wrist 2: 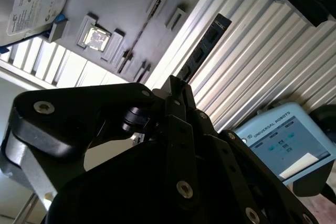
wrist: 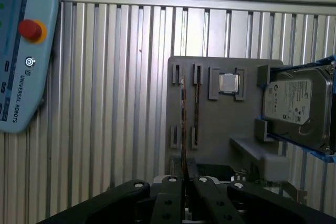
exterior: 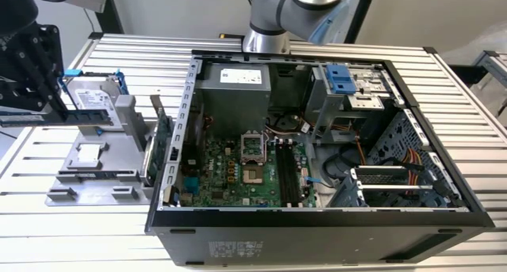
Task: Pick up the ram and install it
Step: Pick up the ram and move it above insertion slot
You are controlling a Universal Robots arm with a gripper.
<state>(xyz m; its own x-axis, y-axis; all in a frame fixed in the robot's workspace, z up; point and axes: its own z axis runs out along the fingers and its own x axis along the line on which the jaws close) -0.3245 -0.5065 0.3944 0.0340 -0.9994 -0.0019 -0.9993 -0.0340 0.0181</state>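
gripper (wrist 2: 177, 85) of mine clamped near the middle of the ram (wrist 2: 205, 45), above the grey tray (wrist: 220, 124).
gripped near its middle, the stick could still twist or slip if bumped.

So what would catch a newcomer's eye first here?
The open computer case, motherboard exposed, sits in the middle of the slatted table. At the exterior view's left, black jaws are shut on the ram, held level above the grey parts holder.
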